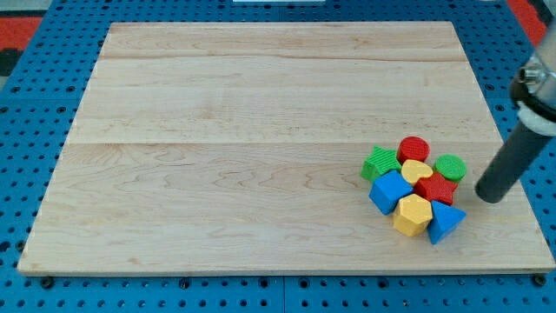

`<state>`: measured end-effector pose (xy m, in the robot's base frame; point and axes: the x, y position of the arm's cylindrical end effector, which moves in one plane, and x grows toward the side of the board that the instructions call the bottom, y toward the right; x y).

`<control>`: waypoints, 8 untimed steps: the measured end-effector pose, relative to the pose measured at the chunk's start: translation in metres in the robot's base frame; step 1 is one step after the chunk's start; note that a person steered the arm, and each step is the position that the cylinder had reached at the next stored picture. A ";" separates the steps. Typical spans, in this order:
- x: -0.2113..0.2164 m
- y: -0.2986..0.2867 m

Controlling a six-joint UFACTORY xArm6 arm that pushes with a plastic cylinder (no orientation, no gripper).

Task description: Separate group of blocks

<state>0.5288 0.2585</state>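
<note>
A tight cluster of blocks sits at the lower right of the wooden board [261, 130]. It holds a green star [380, 163], a red cylinder [413, 149], a yellow heart [417, 170], a green cylinder [450, 167], a red block [437, 188], a blue cube [390, 190], a yellow hexagon [413, 214] and a blue triangle [444, 222]. The blocks touch one another. My tip [491, 196] is on the board just right of the cluster, a short gap from the green cylinder and red block, touching none.
The board lies on a blue perforated table [26, 174]. The board's right edge [521, 174] runs just right of my tip. The rod comes down from the view's upper right.
</note>
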 end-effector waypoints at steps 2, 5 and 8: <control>0.073 0.012; 0.023 -0.125; -0.009 -0.082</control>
<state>0.5200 0.1765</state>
